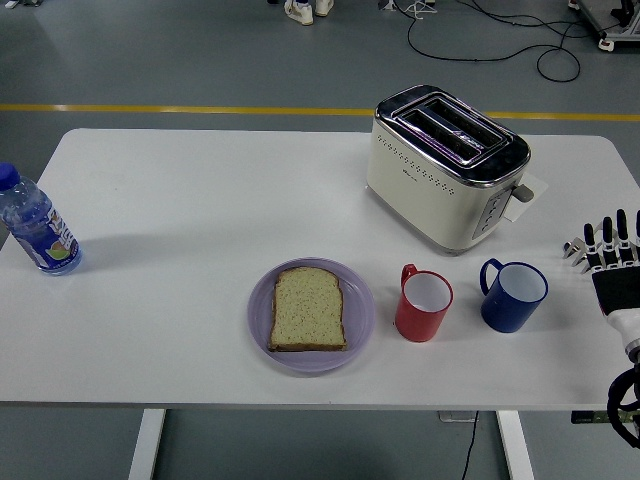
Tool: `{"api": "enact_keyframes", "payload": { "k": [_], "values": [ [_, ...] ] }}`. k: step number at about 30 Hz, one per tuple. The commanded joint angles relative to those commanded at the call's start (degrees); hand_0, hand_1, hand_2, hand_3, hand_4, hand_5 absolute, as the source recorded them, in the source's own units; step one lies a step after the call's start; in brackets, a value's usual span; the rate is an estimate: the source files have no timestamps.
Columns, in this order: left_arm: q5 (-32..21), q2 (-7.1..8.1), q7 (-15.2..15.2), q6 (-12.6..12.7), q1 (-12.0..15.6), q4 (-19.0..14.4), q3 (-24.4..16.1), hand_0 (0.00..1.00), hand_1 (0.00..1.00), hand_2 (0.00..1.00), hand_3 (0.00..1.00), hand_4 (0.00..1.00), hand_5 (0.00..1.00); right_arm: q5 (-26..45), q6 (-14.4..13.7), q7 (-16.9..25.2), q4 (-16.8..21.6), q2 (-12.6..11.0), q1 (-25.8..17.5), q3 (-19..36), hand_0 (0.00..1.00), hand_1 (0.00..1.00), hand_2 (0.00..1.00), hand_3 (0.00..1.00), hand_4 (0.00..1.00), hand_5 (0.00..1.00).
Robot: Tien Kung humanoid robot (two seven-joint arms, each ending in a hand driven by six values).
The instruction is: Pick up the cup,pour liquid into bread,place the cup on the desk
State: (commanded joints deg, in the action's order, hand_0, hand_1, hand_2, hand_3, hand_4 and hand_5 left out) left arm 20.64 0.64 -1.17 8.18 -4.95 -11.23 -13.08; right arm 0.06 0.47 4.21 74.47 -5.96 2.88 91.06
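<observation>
Head view: the right hand (616,275) hovers at the worktop's (180,200) right edge, fingers (606,240) straight, spread and empty. Just left of the fingers stands the blue cup (513,295), then the red cup (424,304), then bread (309,309) on a purple plate (259,316).

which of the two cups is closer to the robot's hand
The blue cup; it stands right of the red cup, nearest the open right hand.

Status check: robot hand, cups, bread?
Right robot hand open, empty, at table's right edge, clear of the blue cup. Red cup and blue cup upright, untouched. Bread on purple plate. Nothing blocking.
</observation>
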Motion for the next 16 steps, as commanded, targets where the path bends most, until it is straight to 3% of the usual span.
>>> {"api": "enact_keyframes", "payload": {
  "k": [16],
  "values": [
    [0.23, -0.12, 0.00, 0.02, -0.22, -0.01, -0.51, 0.645, 0.599, 0.591, 0.525, 0.301, 0.759, 0.59, 0.15, 0.29, 0.01, -0.04, 0.07, 0.58, 0.593, 0.508, 0.617, 0.607, 0.594, 0.231]
  ]
}}
